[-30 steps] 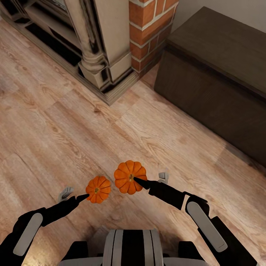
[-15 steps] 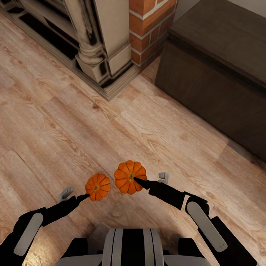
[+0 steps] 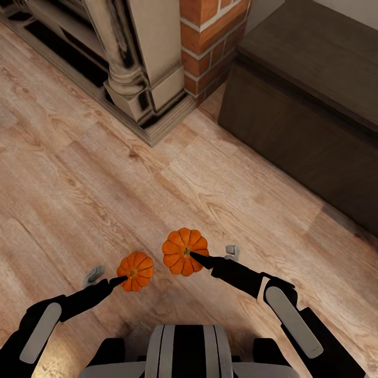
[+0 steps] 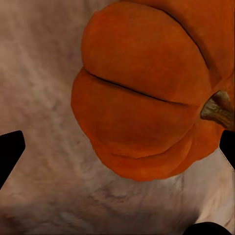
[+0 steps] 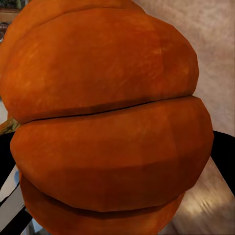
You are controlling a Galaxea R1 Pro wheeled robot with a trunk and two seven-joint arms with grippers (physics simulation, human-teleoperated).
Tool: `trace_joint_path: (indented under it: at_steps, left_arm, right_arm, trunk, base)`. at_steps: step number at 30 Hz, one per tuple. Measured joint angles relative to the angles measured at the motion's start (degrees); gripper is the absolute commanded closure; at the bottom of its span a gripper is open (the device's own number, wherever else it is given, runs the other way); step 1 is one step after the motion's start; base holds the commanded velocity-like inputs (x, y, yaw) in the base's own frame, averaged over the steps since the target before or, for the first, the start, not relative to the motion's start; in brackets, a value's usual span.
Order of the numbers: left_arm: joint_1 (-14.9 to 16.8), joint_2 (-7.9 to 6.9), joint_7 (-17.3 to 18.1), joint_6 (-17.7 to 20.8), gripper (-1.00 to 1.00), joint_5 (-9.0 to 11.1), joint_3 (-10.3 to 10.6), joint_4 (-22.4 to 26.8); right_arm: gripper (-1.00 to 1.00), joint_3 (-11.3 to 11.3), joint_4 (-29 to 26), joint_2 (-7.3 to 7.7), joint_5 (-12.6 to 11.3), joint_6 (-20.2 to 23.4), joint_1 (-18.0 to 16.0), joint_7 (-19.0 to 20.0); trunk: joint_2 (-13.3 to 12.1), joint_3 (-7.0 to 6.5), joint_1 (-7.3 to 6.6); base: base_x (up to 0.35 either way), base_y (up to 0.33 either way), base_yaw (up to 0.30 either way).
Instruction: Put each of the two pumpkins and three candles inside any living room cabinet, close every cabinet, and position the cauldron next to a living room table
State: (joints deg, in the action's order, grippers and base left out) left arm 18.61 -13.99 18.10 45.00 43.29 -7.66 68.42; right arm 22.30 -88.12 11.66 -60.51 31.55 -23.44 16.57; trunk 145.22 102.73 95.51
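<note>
Stretching ahead of the right gripper and well apart from it, the dark-brown cabinet stands shut on the wooden floor, beside a brick column and a fireplace surround. The right gripper pinches the larger pumpkin. The left gripper is open over the smaller pumpkin. No brand, label or writing can be read anywhere.

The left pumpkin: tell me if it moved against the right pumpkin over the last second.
Yes. The left pumpkin drifted slightly left and away from the right pumpkin, widening the gap between them.
</note>
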Motion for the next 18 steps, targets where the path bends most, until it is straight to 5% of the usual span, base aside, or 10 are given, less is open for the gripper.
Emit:
trace_joint_path:
  at_steps: [18]
  left_arm:
    - [0.0,0.00,-0.2,0.0,-1.00,0.0,-0.1,0.0]
  right_arm:
    - [1.00,0.0,0.1,0.00,0.0,0.0,0.0,0.0]
  trunk:
    - [0.0,0.00,0.01]
  base:
    - [0.011,-0.040,0.000]
